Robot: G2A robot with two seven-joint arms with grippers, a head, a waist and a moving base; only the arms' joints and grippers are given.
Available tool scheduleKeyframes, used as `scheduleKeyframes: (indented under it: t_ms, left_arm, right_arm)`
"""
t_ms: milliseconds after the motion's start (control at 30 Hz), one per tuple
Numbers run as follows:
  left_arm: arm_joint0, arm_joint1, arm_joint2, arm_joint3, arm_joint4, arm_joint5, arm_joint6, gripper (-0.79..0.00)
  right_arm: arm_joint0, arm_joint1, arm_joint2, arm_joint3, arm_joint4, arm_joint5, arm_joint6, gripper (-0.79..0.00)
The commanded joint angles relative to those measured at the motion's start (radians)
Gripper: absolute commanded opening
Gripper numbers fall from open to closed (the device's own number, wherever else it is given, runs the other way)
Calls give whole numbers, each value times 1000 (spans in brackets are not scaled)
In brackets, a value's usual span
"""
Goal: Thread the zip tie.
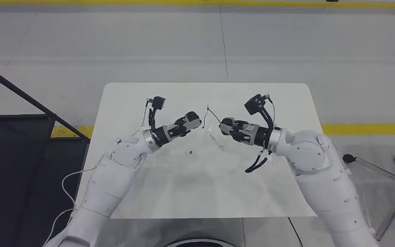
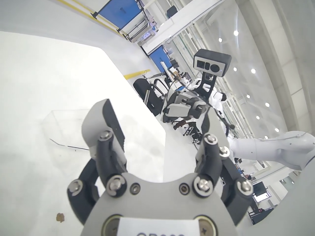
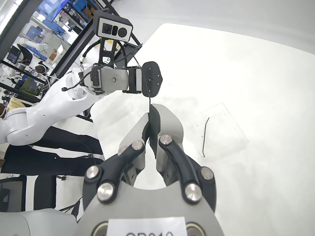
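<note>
The right gripper [image 3: 151, 117] is pinching a black zip tie [image 3: 149, 103] upright near the clear tray [image 3: 236, 128], where a second zip tie [image 3: 205, 133] is lying. The left gripper [image 2: 160, 121] is hovering spread across the tray. Threading seems to be just starting. Next, the left gripper likely needs to catch the free end and guide it into the head.

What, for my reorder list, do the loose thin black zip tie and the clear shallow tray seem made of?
Thin black zip tie: probably nylon-type plastic, matte; it is slim and holds a gentle bend. Clear shallow tray: likely transparent plastic, smooth; the white table shows through it, only edges catching light.
</note>
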Motion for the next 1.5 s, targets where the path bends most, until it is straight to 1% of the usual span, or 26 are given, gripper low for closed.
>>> scheduleKeyframes:
  t_ms: [0,67,133,200,300,333,367,700,767,833,1033,1100,1167,1200,1333,1467]
  left_arm:
    - [6,5,-17,1,-31,2,-11,0]
    - [11,9,-36,5,-62,16,-14,0]
    - [16,12,-50,5,-107,55,-9,0]
    - [17,13,-52,3,-146,81,-24,0]
    - [12,11,-43,3,-257,152,-87,0]
    - [5,12,-39,13,-294,200,-123,0]
    - [-5,14,-42,25,-294,233,-134,0]
    - [-2,13,-41,23,-296,237,-130,0]
    - [12,11,-32,-8,-333,267,-126,0]
    - [20,9,-27,-30,-388,295,-150,0]
    - [17,3,-3,-45,-451,319,-196,-9]
    - [13,1,6,-44,-448,313,-199,-92]
    - [10,-2,16,-45,-449,301,-206,-348]
    - [9,-3,20,-44,-447,294,-209,-394]
    - [4,-5,29,-37,-446,287,-210,-428]
    - [2,-6,30,-26,-446,286,-209,-434]
  right_arm:
    - [4,3,13,22,54,-48,23,-785]
    - [14,7,20,46,107,-101,60,-785]
    - [29,10,20,75,174,-167,111,-785]
    - [42,12,17,96,220,-205,148,-785]
    - [65,14,4,132,303,-266,201,-785]
    - [74,14,-2,140,324,-287,221,-785]
    - [83,15,-7,145,337,-308,240,-785]
    - [88,16,-7,149,333,-309,245,-785]
    - [72,16,-15,129,325,-300,213,-785]
    - [63,16,-26,133,336,-302,205,-785]
    - [98,13,-78,189,400,-292,262,-785]
    - [112,12,-96,209,420,-282,272,-785]
    - [125,11,-112,227,448,-268,286,-785]
    - [131,10,-119,236,462,-261,293,-785]
    - [152,10,-142,264,512,-245,309,-785]
    - [164,15,-150,282,519,-246,308,-785]
